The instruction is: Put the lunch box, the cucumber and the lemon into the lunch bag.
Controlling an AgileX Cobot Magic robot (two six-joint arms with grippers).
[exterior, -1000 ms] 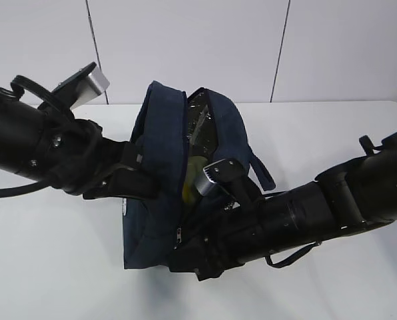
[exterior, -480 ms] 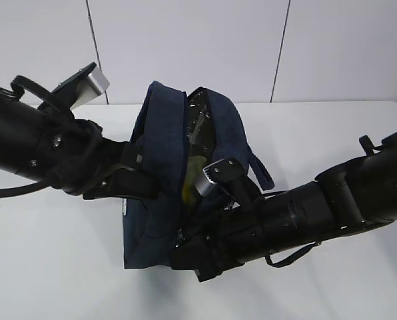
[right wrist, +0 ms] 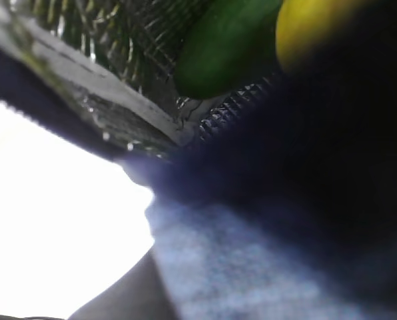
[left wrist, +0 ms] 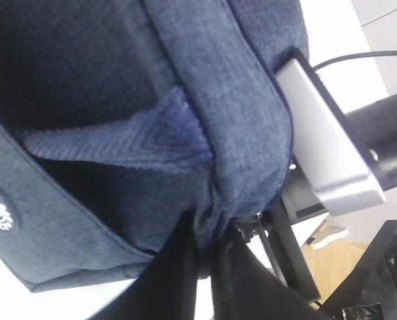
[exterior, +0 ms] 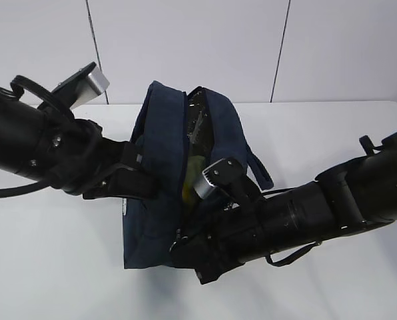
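1. The left gripper (exterior: 145, 185) is pressed against the left side of the lunch bag (exterior: 160, 153), its jaws together on a fold of the navy fabric; in the left wrist view the dark fingers (left wrist: 185, 280) pinch the cloth where it gathers at the bottom.
2. The right gripper (exterior: 185, 252) sits at the near end of the bag, low against the opening. Its tips are hidden by the fabric, but the jaws are drawn fully together; whether they pinch cloth or the zipper cannot be told.
3. The lunch bag stands on the bench with its top gaping open, the silvery foil lining (exterior: 200, 127) showing between the two navy walls.
4. Inside, the right wrist view shows the dark green cucumber (right wrist: 222, 43) lying against the foil lining, with the yellow lemon (right wrist: 305, 27) just beside it, both blurred.
5. From the exterior view a patch of yellow and pale green shows deep in the opening; the lunch box cannot be made out clearly.
6. A navy handle strap (exterior: 260, 170) hangs off the bag's right side.
7. The white bench (exterior: 65, 267) is matte and plain.
8. Behind it stands a white panelled wall (exterior: 185, 47) with thin dark seams.
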